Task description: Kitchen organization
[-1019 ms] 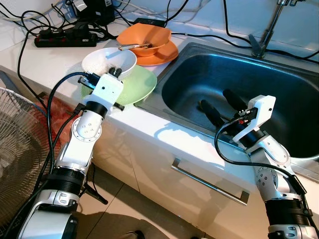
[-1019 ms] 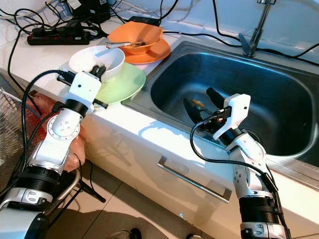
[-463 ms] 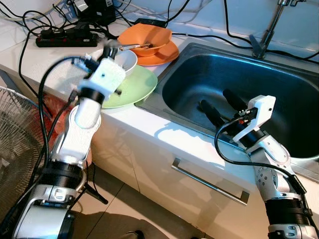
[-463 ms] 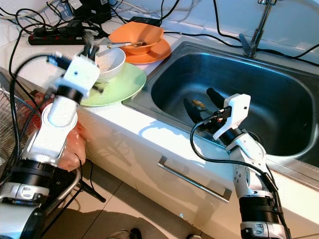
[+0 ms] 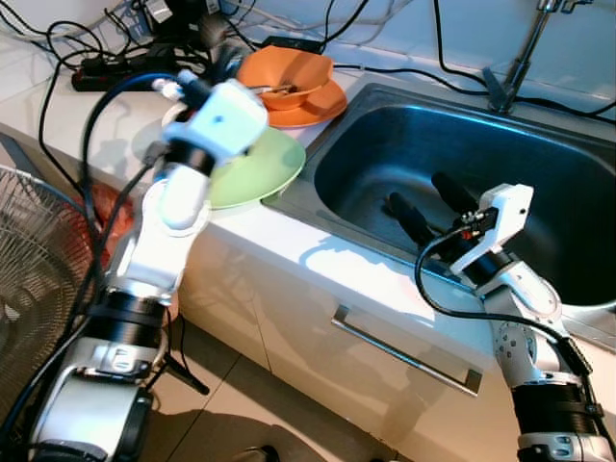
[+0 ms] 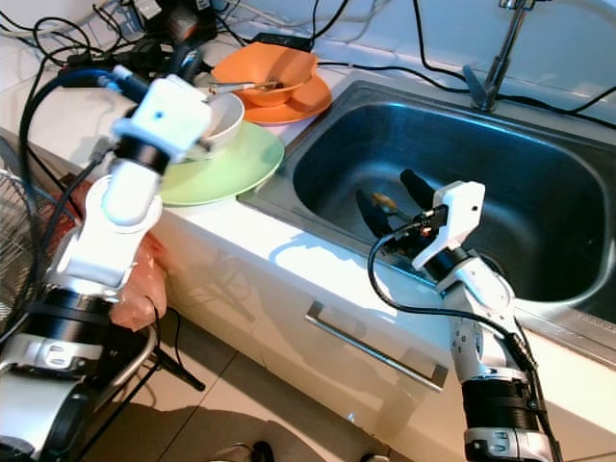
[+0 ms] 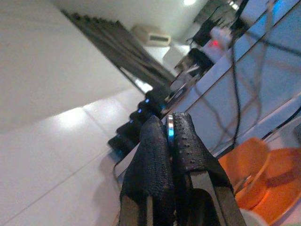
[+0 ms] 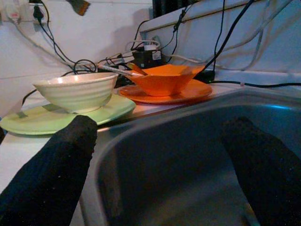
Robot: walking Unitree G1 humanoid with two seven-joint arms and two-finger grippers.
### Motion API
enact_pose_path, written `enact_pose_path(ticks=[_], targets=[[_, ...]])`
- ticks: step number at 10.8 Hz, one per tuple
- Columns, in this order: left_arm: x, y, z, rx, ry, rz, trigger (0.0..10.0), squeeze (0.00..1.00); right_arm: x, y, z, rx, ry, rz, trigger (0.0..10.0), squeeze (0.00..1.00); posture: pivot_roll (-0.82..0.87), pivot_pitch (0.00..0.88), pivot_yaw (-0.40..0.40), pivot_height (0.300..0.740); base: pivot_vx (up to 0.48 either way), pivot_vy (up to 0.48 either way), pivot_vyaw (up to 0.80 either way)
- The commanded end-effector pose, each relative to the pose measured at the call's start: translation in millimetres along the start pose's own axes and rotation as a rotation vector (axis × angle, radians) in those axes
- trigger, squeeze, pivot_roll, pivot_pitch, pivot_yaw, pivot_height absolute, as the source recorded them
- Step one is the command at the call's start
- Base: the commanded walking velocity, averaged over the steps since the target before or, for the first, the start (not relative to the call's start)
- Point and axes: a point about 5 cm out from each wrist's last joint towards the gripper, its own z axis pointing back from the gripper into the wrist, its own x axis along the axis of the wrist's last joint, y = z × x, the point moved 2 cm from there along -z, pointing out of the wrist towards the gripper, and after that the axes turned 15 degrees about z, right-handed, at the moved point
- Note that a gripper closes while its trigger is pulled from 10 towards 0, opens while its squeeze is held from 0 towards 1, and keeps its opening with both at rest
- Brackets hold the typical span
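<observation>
Carry the brush, pinched between the closed fingers of the left hand (image 7: pixel 168 141), above the white bowl (image 6: pixel 219 114) toward the sink (image 6: pixel 500 159), right hand (image 5: pixel 431 204) waiting spread inside.

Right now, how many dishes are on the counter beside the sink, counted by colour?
Orange: 2, a bowl on a plate
Green: 1, a plate
White: 1, a bowl on the green plate
Total: 4
</observation>
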Motion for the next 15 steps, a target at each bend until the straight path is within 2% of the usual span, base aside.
enact_pose_path(ticks=[1,3,6,9,11,13,14,15], targets=[[18.3,-6.0,-9.7,-0.046,-0.079,0.011,10.0,0.0,-17.0,5.3,8.3,-0.009,0.042,-0.05,10.0,0.0,0.02,0.096,0.102,0.74,0.0,0.0,0.0],[22.3,-15.1,-14.1,-0.082,-0.098,0.054,10.0,0.0,-11.0,3.7,8.9,-0.006,0.009,-0.068,10.0,0.0,0.02,0.096,0.104,0.74,0.0,0.0,0.0],[29.9,-55.6,-24.9,-0.208,-0.124,0.258,10.0,0.0,2.3,10.3,14.7,0.068,-0.069,-0.125,10.0,0.0,-0.01,0.092,0.115,0.74,0.0,0.0,0.0],[17.3,-80.1,-27.9,-0.282,-0.04,0.462,10.0,0.0,5.6,12.3,21.5,0.097,-0.083,-0.144,10.0,0.0,-0.03,0.09,0.119,0.74,0.0,0.0,0.0],[7.6,-91.8,-28.4,-0.289,0.017,0.593,10.0,0.0,4.5,9.4,25.2,0.086,-0.064,-0.129,10.0,0.0,-0.04,0.088,0.121,0.74,0.0,0.0,0.0],[-7.6,-109.0,-22.6,-0.344,0.123,0.724,10.0,0.0,2.8,10.8,27.0,0.09,-0.052,-0.128,10.0,0.0,-0.04,0.086,0.121,0.74,0.0,0.0,0.0],[-12.5,-112.4,-20.9,-0.331,0.151,0.777,10.0,0.0,3.1,10.8,26.9,0.091,-0.05,-0.127,10.0,0.0,-0.05,0.089,0.12,0.74,0.0,0.0,0.0],[-16.8,-114.9,-19.2,-0.32,0.169,0.793,10.0,0.0,3.1,10.9,26.8,0.092,-0.048,-0.126,10.0,0.0,-0.05,0.092,0.119,0.74,0.0,0.0,0.0]])
